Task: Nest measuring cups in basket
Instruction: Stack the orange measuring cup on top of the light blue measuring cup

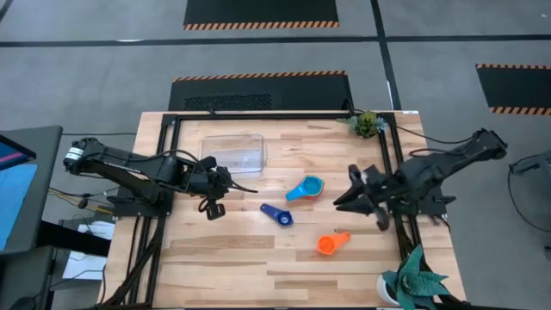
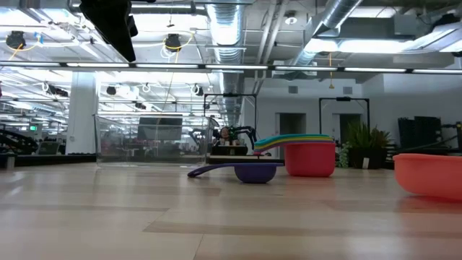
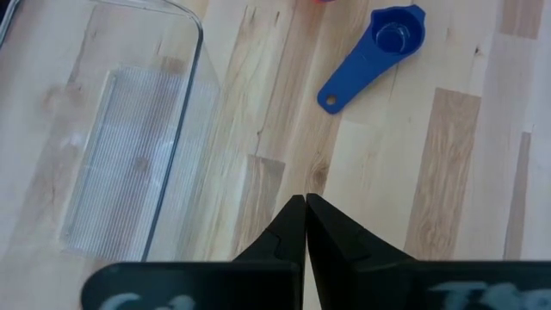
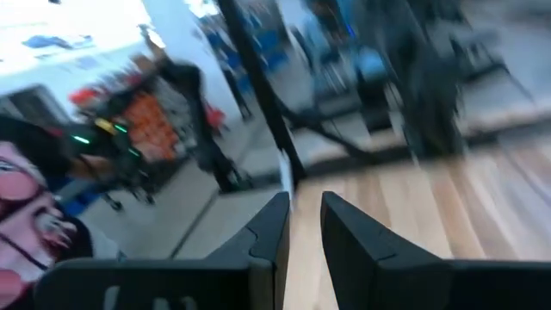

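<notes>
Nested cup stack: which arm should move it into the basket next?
Left, probably. The left gripper sits beside the empty basket, fingers shut, so the carry is short. The cup stack lies mid-table, slightly nearer the right gripper, which points left across the table.

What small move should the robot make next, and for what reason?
Probably open the left end effector, which is shut and empty above the table beside the basket, and bring it toward the dark blue cup. That cup lies loose nearby, the basket holds no cup, and the right end effector moves at the table's right side.
</notes>
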`<state>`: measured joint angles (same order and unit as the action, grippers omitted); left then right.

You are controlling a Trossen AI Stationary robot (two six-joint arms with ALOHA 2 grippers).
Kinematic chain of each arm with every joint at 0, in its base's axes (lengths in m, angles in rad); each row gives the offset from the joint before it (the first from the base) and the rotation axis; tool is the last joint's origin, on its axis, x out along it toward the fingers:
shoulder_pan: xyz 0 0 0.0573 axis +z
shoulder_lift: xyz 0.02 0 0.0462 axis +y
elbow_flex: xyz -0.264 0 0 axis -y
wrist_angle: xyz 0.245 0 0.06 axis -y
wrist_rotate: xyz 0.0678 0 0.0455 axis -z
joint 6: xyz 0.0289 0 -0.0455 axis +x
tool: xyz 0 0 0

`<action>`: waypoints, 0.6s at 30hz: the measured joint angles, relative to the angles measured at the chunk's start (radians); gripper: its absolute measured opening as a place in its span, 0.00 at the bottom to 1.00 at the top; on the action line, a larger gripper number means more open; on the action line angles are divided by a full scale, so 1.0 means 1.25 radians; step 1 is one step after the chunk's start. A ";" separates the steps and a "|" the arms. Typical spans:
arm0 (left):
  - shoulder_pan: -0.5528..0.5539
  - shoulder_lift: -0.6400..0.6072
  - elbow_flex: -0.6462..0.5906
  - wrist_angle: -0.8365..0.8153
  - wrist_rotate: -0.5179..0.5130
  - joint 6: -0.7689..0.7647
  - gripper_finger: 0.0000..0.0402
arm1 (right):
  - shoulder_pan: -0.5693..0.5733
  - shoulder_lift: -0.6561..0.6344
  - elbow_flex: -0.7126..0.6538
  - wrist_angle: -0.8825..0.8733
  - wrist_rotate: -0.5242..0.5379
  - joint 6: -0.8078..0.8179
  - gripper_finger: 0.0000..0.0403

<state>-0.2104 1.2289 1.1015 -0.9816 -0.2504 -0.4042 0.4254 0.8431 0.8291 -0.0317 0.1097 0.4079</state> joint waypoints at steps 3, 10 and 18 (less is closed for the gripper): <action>0.000 0.000 0.000 0.000 0.000 0.000 0.00 | 0.025 -0.021 0.000 0.070 -0.002 -0.060 0.23; 0.000 0.000 0.000 0.000 0.000 0.000 0.00 | 0.088 -0.038 0.000 0.200 -0.002 -0.192 0.23; 0.000 0.000 0.000 0.000 0.000 0.007 0.00 | 0.110 -0.036 0.000 0.218 -0.003 -0.222 0.23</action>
<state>-0.2103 1.2289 1.1015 -0.9813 -0.2504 -0.3958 0.5632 0.7982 0.8291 0.2410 0.1062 0.1303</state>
